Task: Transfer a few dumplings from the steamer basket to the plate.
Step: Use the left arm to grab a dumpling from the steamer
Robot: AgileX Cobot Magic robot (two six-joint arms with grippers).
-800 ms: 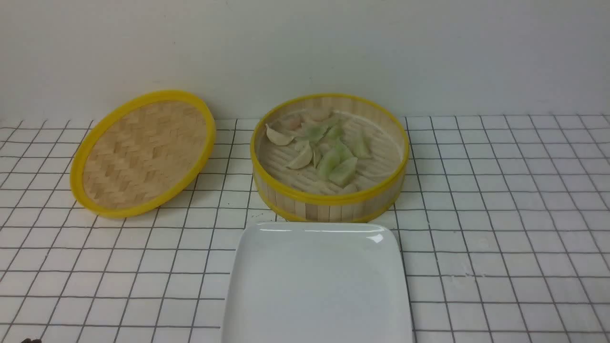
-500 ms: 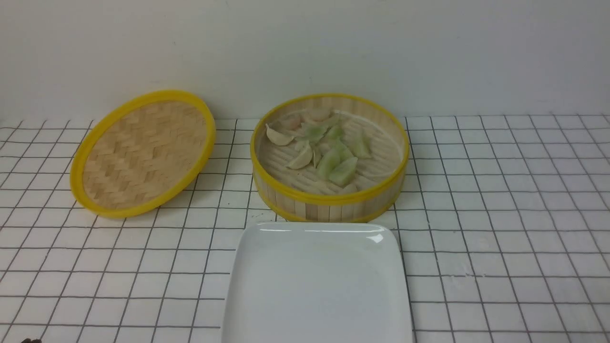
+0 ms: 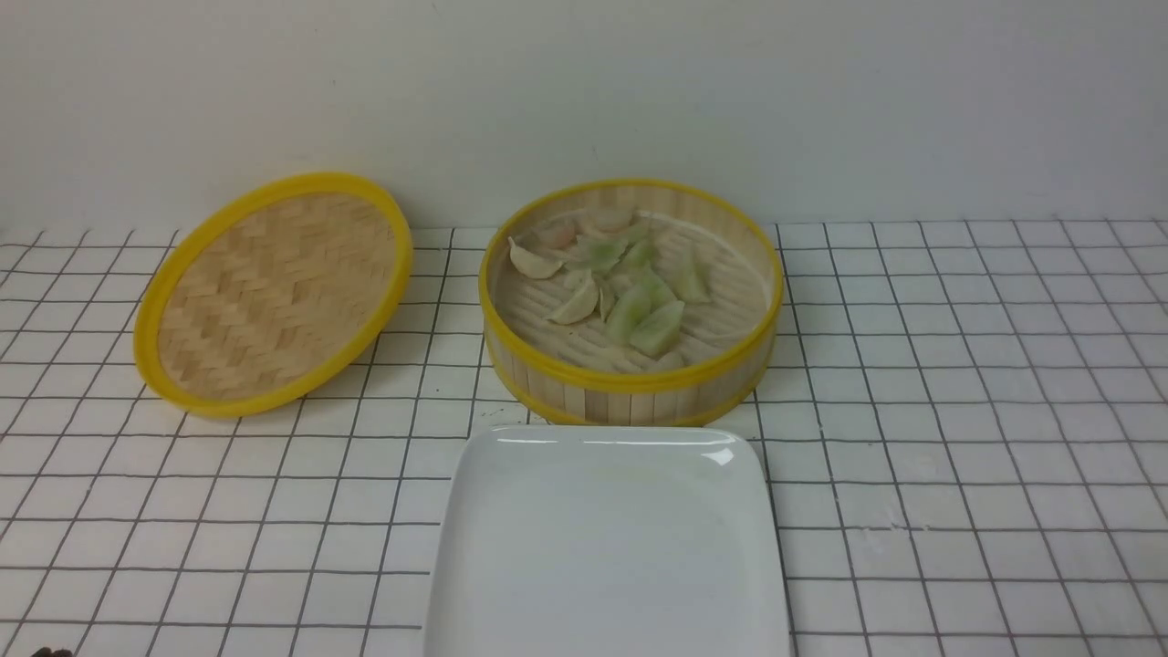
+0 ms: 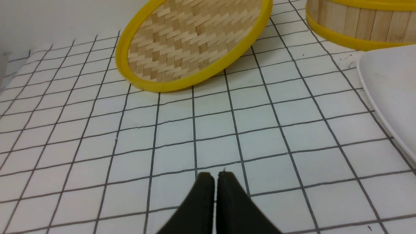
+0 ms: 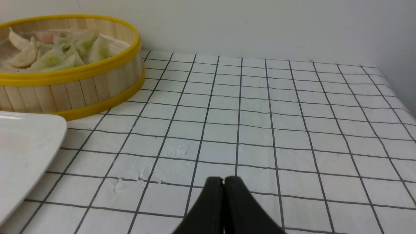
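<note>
The steamer basket (image 3: pixel 630 388) stands at the back middle of the table, with several beige-white and pale green dumplings (image 3: pixel 630 292) on its slatted floor. The white plate (image 3: pixel 607 547) lies just in front of it and is bare. My left gripper (image 4: pixel 215 177) is shut and empty, low over the cloth near the front left, well short of the plate's edge (image 4: pixel 390 84). My right gripper (image 5: pixel 223 179) is shut and empty over the cloth to the right of the plate (image 5: pixel 22 146) and basket (image 5: pixel 74 87). The dumplings also show in the right wrist view (image 5: pixel 52 57).
The flat woven-bamboo lid (image 3: pixel 274 292) rests tilted at the back left; it also shows in the left wrist view (image 4: pixel 191 42). A white grid-pattern cloth (image 3: pixel 958 411) covers the table, with a pale wall behind. The table's right edge shows in the right wrist view (image 5: pixel 399 97).
</note>
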